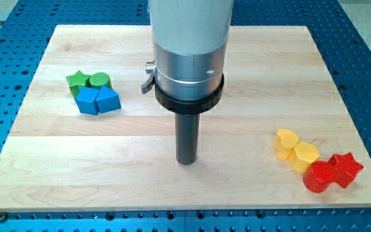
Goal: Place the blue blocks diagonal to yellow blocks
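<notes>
On the wooden board [172, 193], we are resting my tip [186, 162], a bare rod without jaws, mid-board; blue blocks [98, 101] are lying upper-left, yellow blocks [295, 147] right.

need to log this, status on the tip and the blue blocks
My tip mid-board, touching nothing. Two blue blocks upper left, bunched against two green blocks. Two yellow blocks lower right beside red blocks. Path between clear.
</notes>
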You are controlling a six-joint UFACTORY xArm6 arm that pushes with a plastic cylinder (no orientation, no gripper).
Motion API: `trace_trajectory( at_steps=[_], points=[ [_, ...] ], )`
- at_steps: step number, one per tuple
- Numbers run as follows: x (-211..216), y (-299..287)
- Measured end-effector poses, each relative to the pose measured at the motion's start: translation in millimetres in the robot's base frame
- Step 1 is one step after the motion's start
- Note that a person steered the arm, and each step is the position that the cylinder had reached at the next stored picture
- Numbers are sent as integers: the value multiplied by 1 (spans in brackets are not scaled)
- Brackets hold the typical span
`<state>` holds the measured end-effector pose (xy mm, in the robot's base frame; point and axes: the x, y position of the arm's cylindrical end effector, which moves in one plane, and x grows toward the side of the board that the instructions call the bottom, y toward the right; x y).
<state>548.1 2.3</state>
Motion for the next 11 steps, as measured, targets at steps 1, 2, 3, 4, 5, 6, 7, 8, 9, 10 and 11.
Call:
trace_trajectory(
  at_steps=[1, 2, 3, 4, 5, 6, 7, 8, 9, 10, 11],
  points=[
    [0, 0],
    [0, 0],
    [0, 0],
    [0, 0],
    [0, -33],
    [-5, -155],
    [-29, -248],
    [-80, -273],
    [-135, -256],
    [-161, -227],
    [-157, -212]
  ],
)
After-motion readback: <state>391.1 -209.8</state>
